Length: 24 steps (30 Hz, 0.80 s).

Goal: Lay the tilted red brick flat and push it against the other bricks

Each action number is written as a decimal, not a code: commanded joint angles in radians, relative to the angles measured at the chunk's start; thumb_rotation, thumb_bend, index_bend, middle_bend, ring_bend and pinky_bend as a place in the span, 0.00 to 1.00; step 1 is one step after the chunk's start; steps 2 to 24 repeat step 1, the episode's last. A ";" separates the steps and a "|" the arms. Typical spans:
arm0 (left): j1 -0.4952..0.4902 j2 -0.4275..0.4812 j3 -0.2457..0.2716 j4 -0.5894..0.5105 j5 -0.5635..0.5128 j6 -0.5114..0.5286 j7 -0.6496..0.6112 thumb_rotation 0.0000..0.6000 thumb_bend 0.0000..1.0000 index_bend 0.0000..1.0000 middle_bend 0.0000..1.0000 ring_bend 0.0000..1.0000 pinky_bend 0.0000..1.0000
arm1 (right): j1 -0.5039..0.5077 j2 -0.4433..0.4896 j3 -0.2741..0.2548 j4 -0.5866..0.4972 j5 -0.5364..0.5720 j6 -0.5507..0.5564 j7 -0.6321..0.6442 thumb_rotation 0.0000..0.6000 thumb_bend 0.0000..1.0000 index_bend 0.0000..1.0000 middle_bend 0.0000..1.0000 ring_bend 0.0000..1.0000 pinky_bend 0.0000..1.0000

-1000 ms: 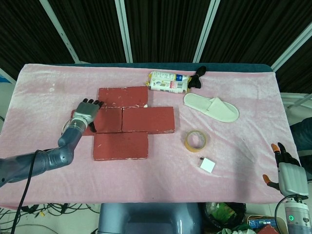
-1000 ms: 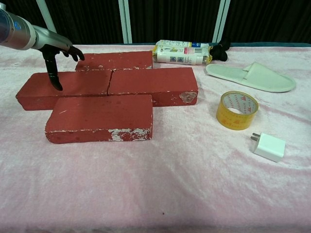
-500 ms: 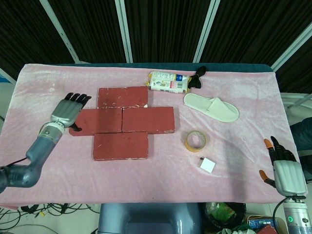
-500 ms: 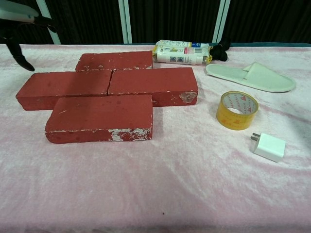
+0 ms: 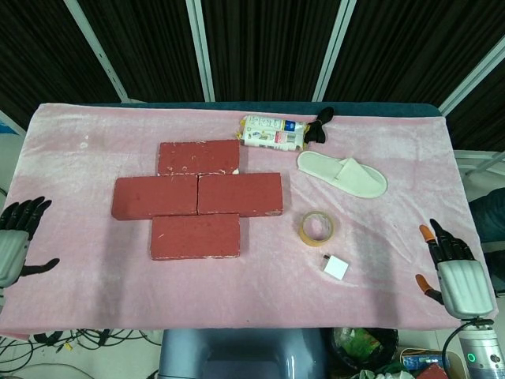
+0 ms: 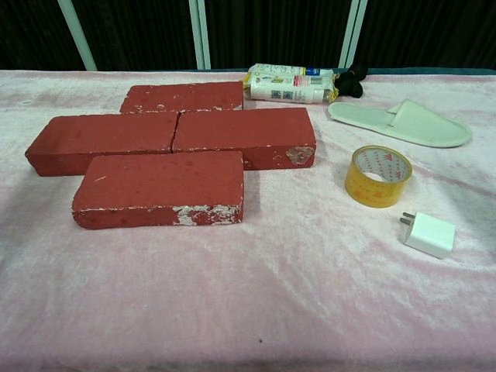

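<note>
Several red bricks lie flat and packed together on the pink cloth. The left middle brick (image 5: 155,197) (image 6: 105,142) butts end to end against the right middle brick (image 5: 240,194) (image 6: 244,136). A far brick (image 5: 199,157) (image 6: 183,96) and a near brick (image 5: 195,236) (image 6: 159,188) touch them. My left hand (image 5: 14,241) hovers over the table's left edge, fingers spread, holding nothing. My right hand (image 5: 454,271) sits at the near right corner, fingers apart and empty. Neither hand shows in the chest view.
A yellow tape roll (image 5: 316,228) (image 6: 377,176) and a white charger (image 5: 336,268) (image 6: 427,233) lie right of the bricks. A white slipper (image 5: 342,174) (image 6: 401,123), a packet (image 5: 272,133) (image 6: 289,84) and a black item (image 5: 318,125) sit at the back.
My left hand has lifted off the left middle brick and pulled back leftward, to the table's edge. The brick stays flat against the others. The right hand barely shifted.
</note>
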 commanded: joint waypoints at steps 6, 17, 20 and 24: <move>0.064 -0.031 -0.004 0.048 0.047 0.049 -0.049 1.00 0.00 0.01 0.02 0.00 0.00 | 0.001 0.004 -0.002 -0.005 0.004 -0.009 -0.001 1.00 0.15 0.08 0.00 0.12 0.20; 0.064 -0.031 -0.004 0.048 0.047 0.049 -0.049 1.00 0.00 0.01 0.02 0.00 0.00 | 0.001 0.004 -0.002 -0.005 0.004 -0.009 -0.001 1.00 0.15 0.08 0.00 0.12 0.20; 0.064 -0.031 -0.004 0.048 0.047 0.049 -0.049 1.00 0.00 0.01 0.02 0.00 0.00 | 0.001 0.004 -0.002 -0.005 0.004 -0.009 -0.001 1.00 0.15 0.08 0.00 0.12 0.20; 0.064 -0.031 -0.004 0.048 0.047 0.049 -0.049 1.00 0.00 0.01 0.02 0.00 0.00 | 0.001 0.004 -0.002 -0.005 0.004 -0.009 -0.001 1.00 0.15 0.08 0.00 0.12 0.20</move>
